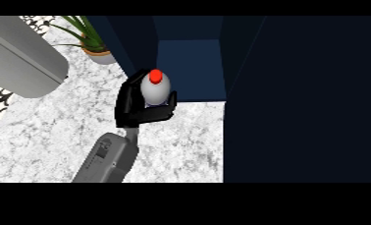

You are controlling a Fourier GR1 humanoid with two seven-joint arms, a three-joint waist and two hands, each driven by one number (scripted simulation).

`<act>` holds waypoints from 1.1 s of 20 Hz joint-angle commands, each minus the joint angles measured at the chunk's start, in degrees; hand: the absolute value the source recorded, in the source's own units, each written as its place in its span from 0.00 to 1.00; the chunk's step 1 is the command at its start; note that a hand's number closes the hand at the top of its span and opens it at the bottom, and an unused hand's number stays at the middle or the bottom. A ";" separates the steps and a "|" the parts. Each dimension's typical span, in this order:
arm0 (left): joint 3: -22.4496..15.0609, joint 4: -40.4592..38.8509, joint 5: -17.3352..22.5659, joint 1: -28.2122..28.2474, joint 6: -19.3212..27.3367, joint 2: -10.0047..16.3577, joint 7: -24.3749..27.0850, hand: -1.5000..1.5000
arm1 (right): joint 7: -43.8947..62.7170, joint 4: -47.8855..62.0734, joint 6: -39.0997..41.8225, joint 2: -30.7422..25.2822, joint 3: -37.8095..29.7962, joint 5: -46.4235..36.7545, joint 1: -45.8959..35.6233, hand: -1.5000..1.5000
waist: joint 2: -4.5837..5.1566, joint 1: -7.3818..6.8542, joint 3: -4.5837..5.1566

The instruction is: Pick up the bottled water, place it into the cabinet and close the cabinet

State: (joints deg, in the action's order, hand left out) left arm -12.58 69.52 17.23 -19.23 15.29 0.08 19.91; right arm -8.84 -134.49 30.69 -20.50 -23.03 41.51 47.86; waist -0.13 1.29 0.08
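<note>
The worktop (188, 145) is white stone with grey specks. A plant (85, 33) in a pot (100, 55) stands by its far edge. A big grey thing (29, 57) sits at the left edge. A dark cabinet (297, 96) stands on the right side.

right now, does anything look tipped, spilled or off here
Nothing stands out. The bottled water stands upright, red cap on, held by the left robot hand before the open cabinet. The potted plant is upright, and no spill shows on the counter.
</note>
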 commanded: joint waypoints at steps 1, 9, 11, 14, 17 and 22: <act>-5.72 1.23 -0.96 -3.40 10.54 -0.08 -3.23 1.00 | 2.29 -8.76 -0.68 1.63 -1.52 6.10 3.46 0.00 | -0.09 0.27 -0.03; -5.26 -13.57 -1.04 -15.79 16.87 -0.08 -6.34 1.00 | 3.11 -7.89 -0.63 1.76 -0.94 7.20 2.20 0.00 | 0.21 0.83 -0.01; -1.11 -18.25 -1.62 -20.00 15.15 -0.08 -6.40 1.00 | 3.34 -7.39 0.94 0.71 -1.92 8.21 3.07 0.00 | 0.27 0.89 -0.01; -4.24 -21.18 1.87 -21.88 17.02 -0.08 -6.42 1.00 | 4.46 -7.64 -0.43 -0.47 -2.82 10.91 2.82 0.00 | 0.39 1.20 0.03; 0.99 -27.76 2.71 -24.16 13.51 -0.08 -1.86 1.00 | 2.88 -6.58 1.63 1.11 -2.63 9.96 3.90 0.00 | 0.46 1.35 0.02; 1.21 -34.14 5.10 -30.01 16.07 -0.08 -0.27 1.00 | 4.08 -9.80 -0.01 1.87 -0.80 9.56 4.32 0.00 | 0.56 1.78 0.06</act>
State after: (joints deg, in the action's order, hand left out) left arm -12.61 39.83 21.22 -45.99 30.52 0.01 18.24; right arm -8.07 -133.67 32.96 -20.53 -24.15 45.36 48.19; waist 0.47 2.86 0.11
